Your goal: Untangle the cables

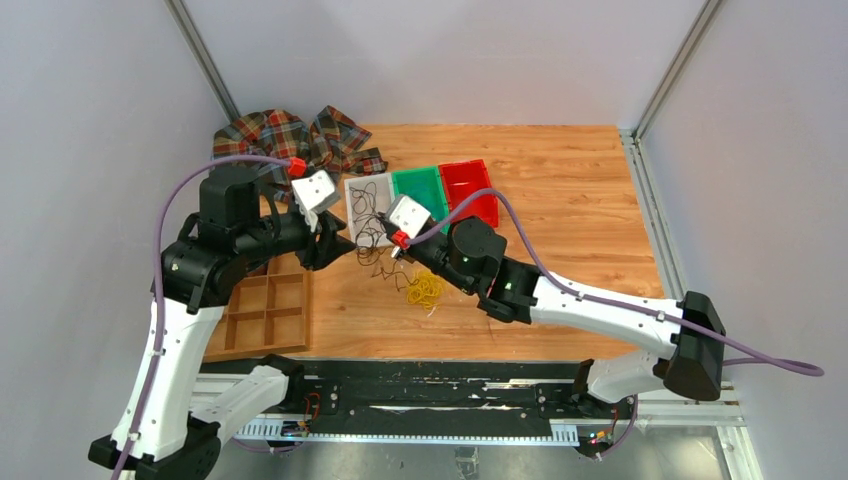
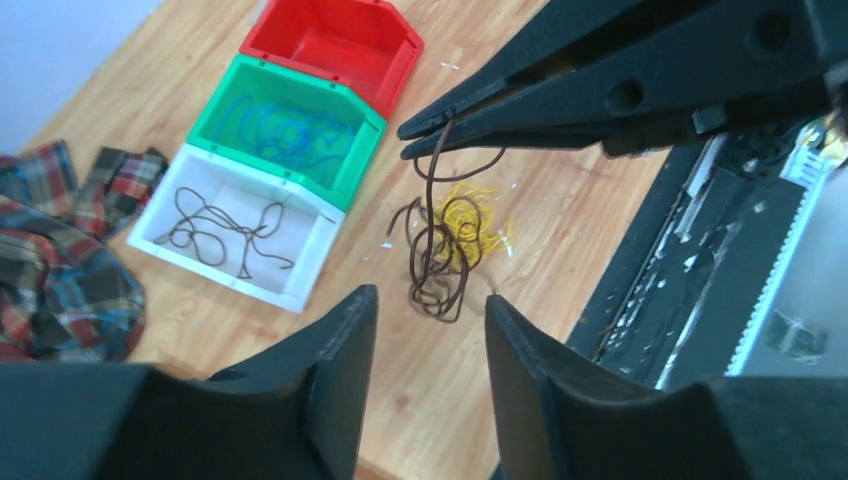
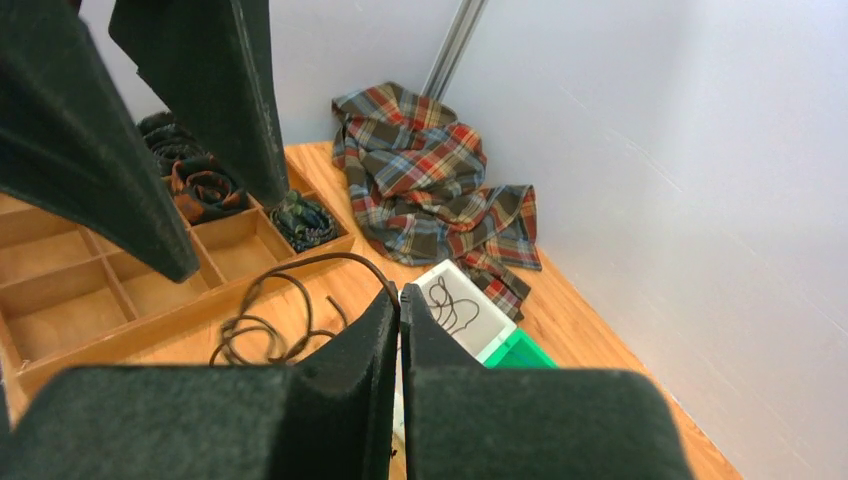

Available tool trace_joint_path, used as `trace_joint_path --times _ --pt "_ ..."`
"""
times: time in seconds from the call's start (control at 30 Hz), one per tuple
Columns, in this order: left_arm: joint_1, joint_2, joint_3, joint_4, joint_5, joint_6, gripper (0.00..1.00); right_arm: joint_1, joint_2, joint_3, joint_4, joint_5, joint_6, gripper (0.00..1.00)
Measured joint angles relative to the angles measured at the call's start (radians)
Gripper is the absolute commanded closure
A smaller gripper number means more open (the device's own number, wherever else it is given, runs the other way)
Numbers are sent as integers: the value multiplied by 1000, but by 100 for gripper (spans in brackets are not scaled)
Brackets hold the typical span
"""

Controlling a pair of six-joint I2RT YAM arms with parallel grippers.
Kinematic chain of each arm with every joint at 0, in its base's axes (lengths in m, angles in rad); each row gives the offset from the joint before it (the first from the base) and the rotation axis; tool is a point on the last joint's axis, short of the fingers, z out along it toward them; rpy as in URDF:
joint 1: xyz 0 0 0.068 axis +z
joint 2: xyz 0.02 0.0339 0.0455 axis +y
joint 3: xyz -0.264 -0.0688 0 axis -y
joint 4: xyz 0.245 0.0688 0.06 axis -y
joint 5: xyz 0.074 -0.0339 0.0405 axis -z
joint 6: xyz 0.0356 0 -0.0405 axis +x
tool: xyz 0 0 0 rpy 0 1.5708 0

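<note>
The right claw (image 3: 400, 290) is clamping down hard, both fingers pressing together on one end of a brown cable (image 2: 435, 260). That cable is arcing out of the tips and dropping in a knotted tangle of loops, with the lower coils hanging above the table (image 2: 580, 200). The left claw (image 2: 430, 300) is hovering just beside it, facing it, fingers standing apart and gripping nothing. From the left wrist view the brown tangle is dangling beyond the gap between those fingers, not inside it. Just past the tangle, a yellow cable (image 2: 462, 215) is sitting on the wood in a loose little bunch, and from overhead it is lying a bit nearer the arm bases than the right claw. Moving outward, three bins are lining up side by side and touching. The white bin (image 2: 315, 255) is holding another dark brown cable (image 2: 225, 230) sprawled across its floor. The green bin (image 2: 355, 165) is holding a blue cable (image 2: 285, 125) in loose curls, and the red bin (image 2: 395, 70) is closing off the row. A plaid cloth (image 2: 60, 250) is lying crumpled near the white bin, toward the far left corner. On the left, a wooden tray (image 3: 100, 335) with compartments is sitting near the left claw, and dark coiled bundles (image 3: 205, 185) are filling a few of its cells.
</note>
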Motion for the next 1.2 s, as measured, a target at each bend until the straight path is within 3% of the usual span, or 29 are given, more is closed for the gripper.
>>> trace_joint_path --times 0.17,0.3,0.5,0.73,0.97,1.1,1.13,1.2 --pt "0 -12 -16 -6 -12 91 34 0 -3 140 -252 -30 71 100" --pt "0 -11 -16 -4 25 118 34 1 -6 220 -389 -58 143 100" --pt "0 -13 -68 108 82 14 55 1 -6 257 -513 -111 234 99" --pt "0 -20 -116 212 139 -77 69 1 0 298 -545 -143 298 99" --pt "0 -36 -180 236 142 -119 99 1 0 306 -547 -165 341 100" --pt "0 -67 -186 269 78 -126 99 1 -2 301 -535 -175 358 99" --pt "0 -79 -186 280 62 -128 99 1 -7 290 -521 -178 361 92" --pt "-1 -103 -186 295 42 -129 100 1 -23 259 -498 -184 367 70"
